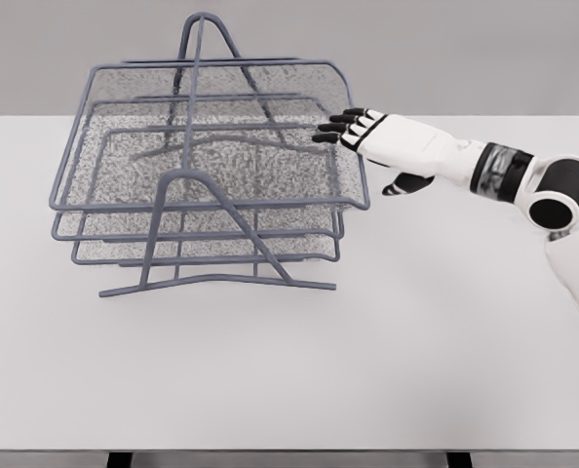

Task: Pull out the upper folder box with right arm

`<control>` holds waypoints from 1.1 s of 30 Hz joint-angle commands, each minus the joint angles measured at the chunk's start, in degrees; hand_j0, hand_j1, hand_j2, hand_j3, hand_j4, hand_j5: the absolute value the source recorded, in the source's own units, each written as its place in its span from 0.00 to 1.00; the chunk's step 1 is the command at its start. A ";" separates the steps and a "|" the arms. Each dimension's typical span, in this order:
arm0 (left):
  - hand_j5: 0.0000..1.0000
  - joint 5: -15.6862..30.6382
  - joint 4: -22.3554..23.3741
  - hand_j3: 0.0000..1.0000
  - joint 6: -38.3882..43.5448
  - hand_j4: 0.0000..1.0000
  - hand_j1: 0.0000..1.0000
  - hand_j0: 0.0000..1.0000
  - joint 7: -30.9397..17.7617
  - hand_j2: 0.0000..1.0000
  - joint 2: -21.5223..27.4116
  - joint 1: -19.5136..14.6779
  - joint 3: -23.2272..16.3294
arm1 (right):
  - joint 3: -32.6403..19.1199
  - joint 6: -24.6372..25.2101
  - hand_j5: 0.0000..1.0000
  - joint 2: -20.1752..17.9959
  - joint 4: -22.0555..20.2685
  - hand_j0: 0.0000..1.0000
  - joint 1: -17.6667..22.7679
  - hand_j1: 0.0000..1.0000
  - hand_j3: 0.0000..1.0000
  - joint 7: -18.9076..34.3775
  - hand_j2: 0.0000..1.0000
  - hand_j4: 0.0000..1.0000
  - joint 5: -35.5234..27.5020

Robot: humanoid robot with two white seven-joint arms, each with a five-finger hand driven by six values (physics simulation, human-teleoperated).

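A grey-blue wire rack (212,185) with three stacked mesh trays stands on the left half of the white table. The upper tray (134,107) is the widest, its front rim running along the near side. My right hand (353,132) reaches in from the right and sits at the upper tray's right rim, near its back corner. Its black-tipped fingers (333,125) are stretched out flat toward the rim, the thumb hanging below, and they hold nothing. I cannot tell whether the fingertips touch the wire. The left arm does not show.
The white table (416,341) spreads wide to the right of the rack and in front of it. Its front edge runs along the bottom of the picture. My right forearm (494,171) crosses above the table's right side.
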 commanded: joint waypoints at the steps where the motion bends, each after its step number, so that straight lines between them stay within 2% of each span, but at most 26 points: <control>1: 1.00 -0.01 0.03 1.00 -0.01 1.00 1.00 1.00 0.00 1.00 0.00 0.00 -0.03 | -0.42 -0.63 1.00 -2.77 0.33 1.00 0.00 1.00 1.00 0.33 1.00 1.00 3.68; 6: 1.00 -0.01 0.03 1.00 -0.01 1.00 1.00 1.00 0.00 1.00 0.00 0.00 -0.03 | -2.35 -0.63 1.00 -6.72 0.41 1.00 1.32 1.00 1.00 0.33 1.00 1.00 3.59; 8: 1.00 -0.01 0.03 1.00 -0.01 1.00 1.00 1.00 0.00 1.00 0.00 0.00 -0.03 | -5.78 -0.63 1.00 -7.25 0.50 1.00 2.99 1.00 1.00 0.33 1.00 1.00 3.59; 11: 1.00 -0.01 0.03 1.00 -0.01 1.00 1.00 1.00 0.00 1.00 0.00 0.00 -0.03 | -7.01 -0.63 1.00 -10.06 0.59 1.00 4.66 1.00 1.00 0.33 1.00 1.00 3.50; 13: 1.00 -0.01 0.03 1.00 -0.01 1.00 1.00 1.00 0.00 1.00 0.00 0.00 -0.03 | -9.64 -0.63 1.00 -11.38 0.85 1.00 5.80 1.00 1.00 0.33 1.00 1.00 2.89; 17: 1.00 -0.01 0.03 1.00 -0.01 1.00 1.00 1.00 0.00 1.00 0.00 0.00 -0.03 | -10.96 -0.63 1.00 -16.74 0.85 1.00 7.82 1.00 1.00 0.33 1.00 1.00 -0.01; 24: 1.00 -0.01 0.03 1.00 -0.01 1.00 1.00 1.00 0.00 1.00 0.00 0.00 -0.03 | -12.98 -0.63 1.00 -19.12 0.85 1.00 8.09 1.00 1.00 0.33 1.00 1.00 -0.45; 25: 1.00 -0.01 0.03 1.00 -0.01 1.00 1.00 1.00 0.00 1.00 0.00 0.00 -0.03 | -14.92 -0.63 1.00 -19.91 0.85 1.00 8.17 1.00 1.00 0.33 1.00 1.00 -0.89; 26: 1.00 -0.01 0.03 1.00 -0.01 1.00 1.00 1.00 0.00 1.00 0.00 0.00 -0.03 | -15.18 -0.63 1.00 -21.93 0.77 1.00 8.26 1.00 1.00 0.33 1.00 1.00 -3.87; 29: 1.00 -0.01 0.03 1.00 -0.01 1.00 1.00 1.00 0.00 1.00 0.00 0.00 -0.03 | -16.68 -0.63 1.00 -22.63 -1.25 1.00 8.70 1.00 1.00 0.33 1.00 1.00 -6.07; 30: 1.00 -0.01 0.03 1.00 -0.01 1.00 1.00 1.00 0.00 1.00 0.00 0.00 -0.03 | -16.41 -0.63 1.00 -22.63 -3.62 1.00 8.79 1.00 1.00 0.33 1.00 1.00 -9.76; 31: 1.00 -0.01 0.03 1.00 -0.01 1.00 1.00 1.00 0.00 1.00 0.00 0.00 -0.03 | -16.15 -0.63 1.00 -25.18 -7.84 1.00 8.79 1.00 1.00 0.33 1.00 1.00 -12.84; 32: 1.00 -0.01 0.03 1.00 -0.01 1.00 1.00 1.00 0.00 1.00 0.00 0.00 -0.03 | -14.48 -0.63 1.00 -28.25 -9.60 1.00 8.88 1.00 1.00 0.33 1.00 1.00 -17.06; 33: 1.00 -0.01 0.03 1.00 -0.01 1.00 1.00 1.00 0.00 1.00 0.00 0.00 -0.03 | -11.67 -0.63 1.00 -28.87 -11.62 1.00 8.61 1.00 1.00 0.33 1.00 1.00 -17.76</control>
